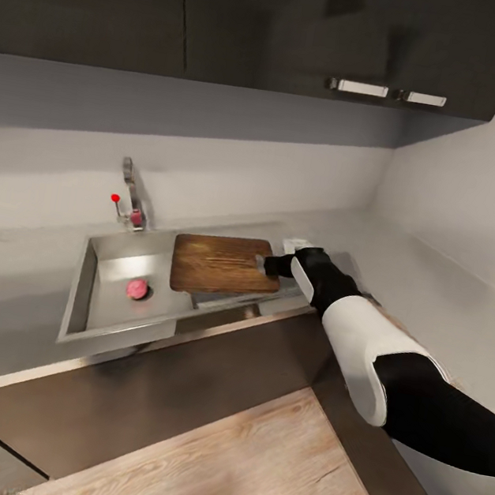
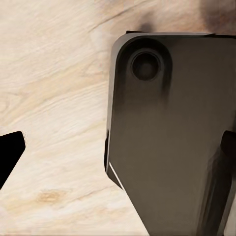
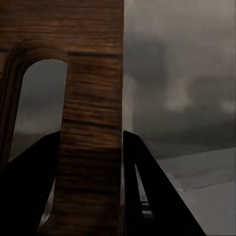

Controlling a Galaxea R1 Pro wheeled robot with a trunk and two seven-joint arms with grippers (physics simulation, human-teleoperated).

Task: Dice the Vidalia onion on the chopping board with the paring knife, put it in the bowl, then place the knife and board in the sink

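The dark brown chopping board hangs level over the right half of the steel sink. My right gripper is shut on its right end. In the right wrist view the two black fingers clamp the wooden strip beside the handle slot. A white bowl peeks out just behind that gripper on the countertop. A round pink thing lies on the sink floor. The onion and the paring knife are out of view. My left gripper hangs open over the wood floor.
A faucet with a red knob stands behind the sink. Dark wall cabinets hang overhead, and a wall closes the corner at the right. The left wrist view looks down on the robot's dark base.
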